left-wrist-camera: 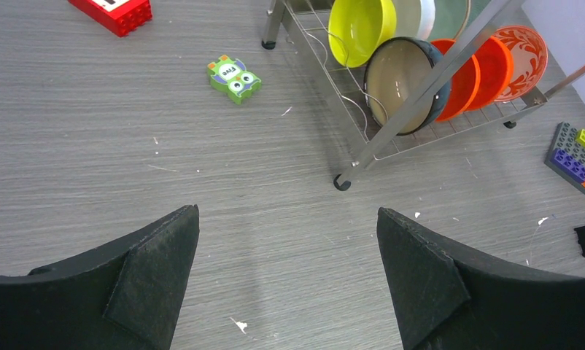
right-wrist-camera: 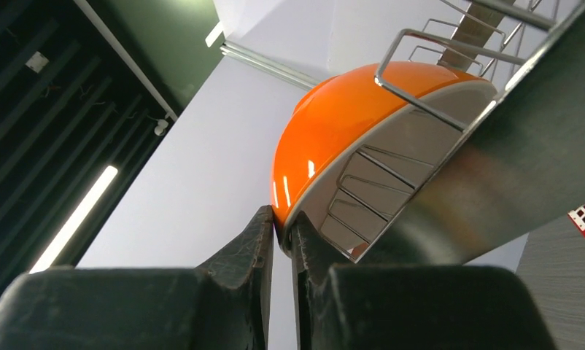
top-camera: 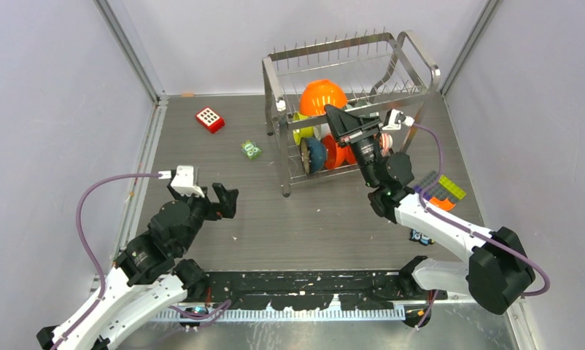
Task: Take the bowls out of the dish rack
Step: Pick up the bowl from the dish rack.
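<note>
Near the top centre of the overhead view, the right gripper (right-wrist-camera: 282,222) pinched only the rim of the orange bowl (right-wrist-camera: 326,146), dome-up on the upper tier of the dish rack (top-camera: 423,58), so it could have slipped or snagged there when lifted; the left gripper (left-wrist-camera: 288,219) gaped empty at lower left.
</note>
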